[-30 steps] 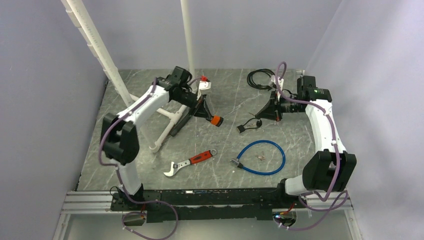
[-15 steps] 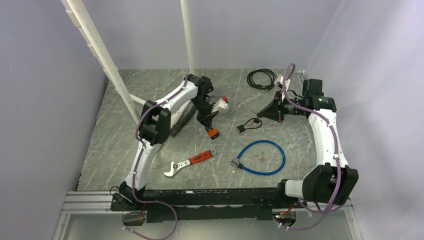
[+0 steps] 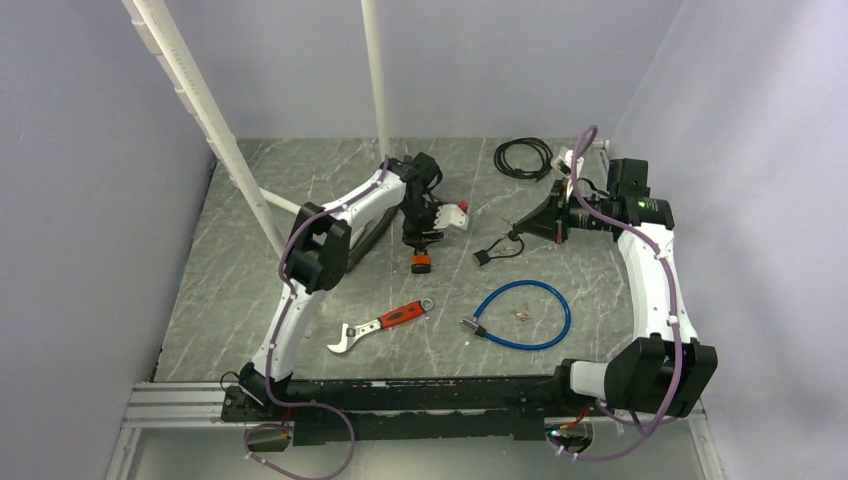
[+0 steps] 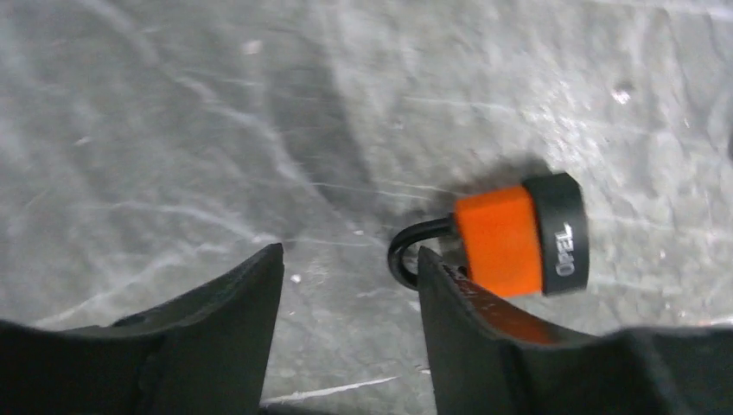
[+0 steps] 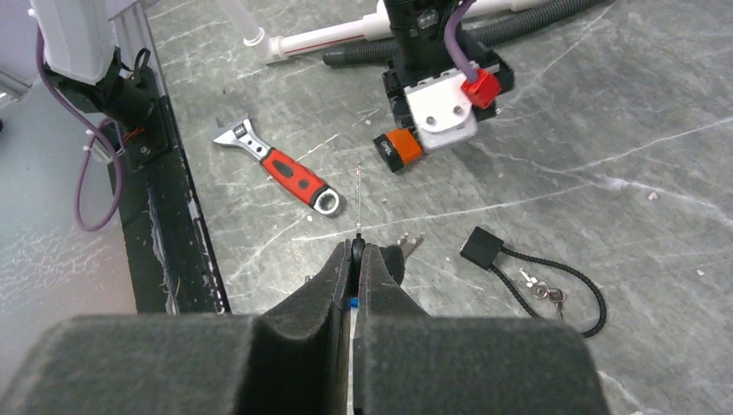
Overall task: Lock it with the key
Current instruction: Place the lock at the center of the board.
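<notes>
The orange padlock (image 4: 517,242) with a black end cap lies on the marble table (image 4: 173,130). Its black shackle (image 4: 404,251) reaches just inside one fingertip of my left gripper (image 4: 350,259). That gripper is open with only the end of the shackle between its fingers. From above, the padlock (image 3: 421,263) sits just below the left gripper (image 3: 422,243). My right gripper (image 5: 356,246) is shut on the key (image 5: 358,201), whose thin blade sticks out ahead toward the padlock (image 5: 399,147). The right gripper (image 3: 520,226) hovers a short way right of the padlock.
A red-handled wrench (image 3: 380,322) and a blue cable lock (image 3: 525,315) lie nearer the arm bases. A small black cable lock (image 5: 482,246) with spare keys (image 5: 544,290) lies under the right gripper. A black cable coil (image 3: 522,157), white pipes (image 3: 290,203) and a black hose (image 3: 365,238) sit at the back.
The left arm lowered the padlock to the table, then opened and let it go. The right gripper barely moved, still holding the key.
</notes>
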`<state>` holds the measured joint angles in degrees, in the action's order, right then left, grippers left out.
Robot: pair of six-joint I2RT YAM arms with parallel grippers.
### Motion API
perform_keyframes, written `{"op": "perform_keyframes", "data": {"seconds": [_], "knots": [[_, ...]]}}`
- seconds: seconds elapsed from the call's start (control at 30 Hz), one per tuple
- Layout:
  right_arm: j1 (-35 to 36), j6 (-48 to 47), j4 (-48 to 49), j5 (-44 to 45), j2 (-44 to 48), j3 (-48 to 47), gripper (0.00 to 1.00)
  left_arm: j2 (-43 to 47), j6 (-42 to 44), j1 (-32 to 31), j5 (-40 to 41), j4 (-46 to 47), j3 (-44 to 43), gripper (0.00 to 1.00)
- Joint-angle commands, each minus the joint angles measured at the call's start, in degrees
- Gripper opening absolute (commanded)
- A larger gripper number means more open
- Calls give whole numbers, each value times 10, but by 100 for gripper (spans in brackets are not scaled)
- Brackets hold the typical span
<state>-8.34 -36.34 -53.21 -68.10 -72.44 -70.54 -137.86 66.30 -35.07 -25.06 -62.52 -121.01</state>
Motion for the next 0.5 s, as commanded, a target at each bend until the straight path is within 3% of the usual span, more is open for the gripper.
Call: {"op": "perform_keyframes", "data": {"seconds": [0.0,0.07,0.1,0.2,0.27,0.4,0.47], "knots": [[-3,18,32,-21,19,-1,0,94,-164,5,12,121,18,77],[-3,24,39,-18,25,5,0,128,-247,9,-8,123,46,83],[-3,28,43,-18,29,9,0,147,-283,12,-25,122,66,94],[-3,35,50,-17,36,20,0,216,-385,18,-81,138,144,99],[-3,36,52,-16,38,23,0,256,-493,17,-70,185,206,100],[-3,65,77,-8,38,27,0,309,-678,-17,51,240,286,99],[-3,84,103,-4,42,35,0,328,-715,-49,142,264,326,100]]}}
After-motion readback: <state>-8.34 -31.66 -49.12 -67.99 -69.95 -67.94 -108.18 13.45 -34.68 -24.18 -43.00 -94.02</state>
